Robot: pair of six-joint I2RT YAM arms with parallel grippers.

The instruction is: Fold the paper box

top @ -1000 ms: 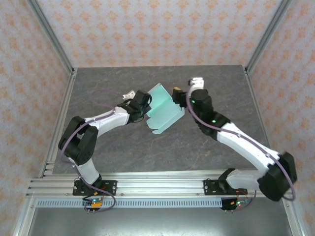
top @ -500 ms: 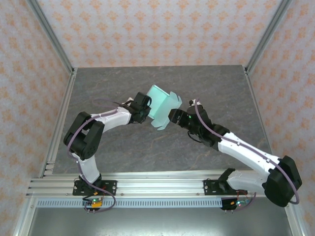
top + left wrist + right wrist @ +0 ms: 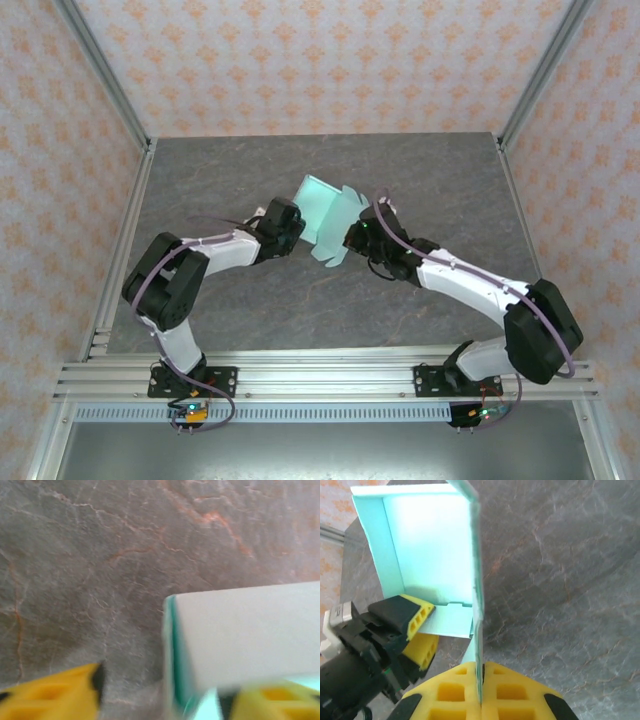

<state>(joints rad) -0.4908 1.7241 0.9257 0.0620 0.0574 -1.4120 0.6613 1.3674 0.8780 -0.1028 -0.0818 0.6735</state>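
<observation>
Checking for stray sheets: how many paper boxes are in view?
1: the paper box mid-table, one wall's edge pinched by the right gripper, the open left gripper at its other side. None looks hidden.

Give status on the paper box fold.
Done: the pale mint-blue card box has side walls standing, forming an open trough. In hand: right gripper clamps one wall edge; left gripper sits open astride a flap. Left: end flaps and tabs not yet tucked, box not closed.
</observation>
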